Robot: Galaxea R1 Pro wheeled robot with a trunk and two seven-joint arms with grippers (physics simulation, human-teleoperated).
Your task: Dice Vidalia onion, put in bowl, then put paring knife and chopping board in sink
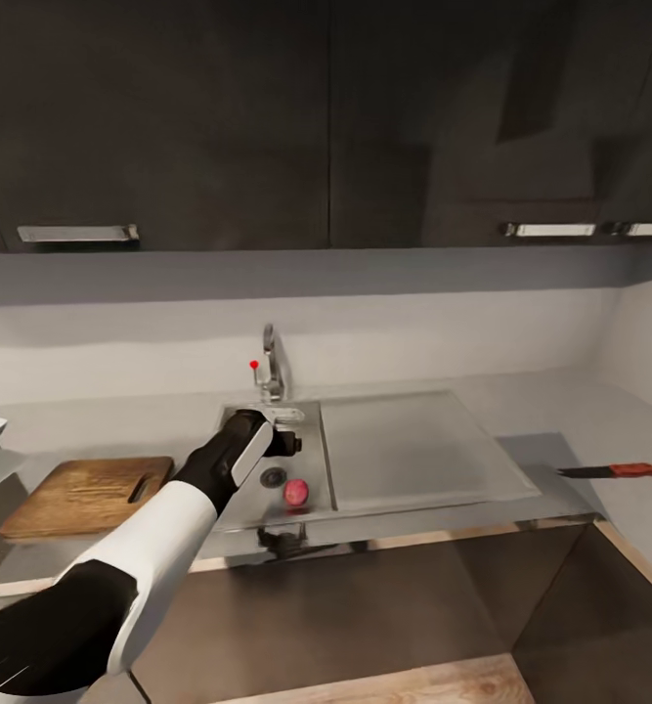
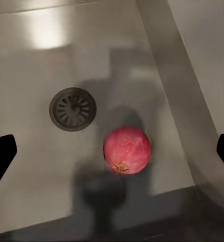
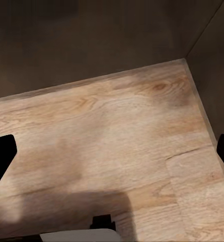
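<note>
The left gripper (image 1: 284, 442) hangs over the steel sink (image 1: 316, 416), fingers spread wide above the round reddish onion (image 2: 127, 149) lying beside the dark drain (image 2: 72, 109); the right gripper's fingers (image 3: 1, 154) are spread too.

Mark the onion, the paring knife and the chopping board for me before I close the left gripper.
onion (image 2: 127, 150), left wrist view, middle of its red skin.
paring knife (image 1: 611, 471), head view, where blade meets handle.
chopping board (image 1: 76, 497), head view, centre of the wooden face.
</note>
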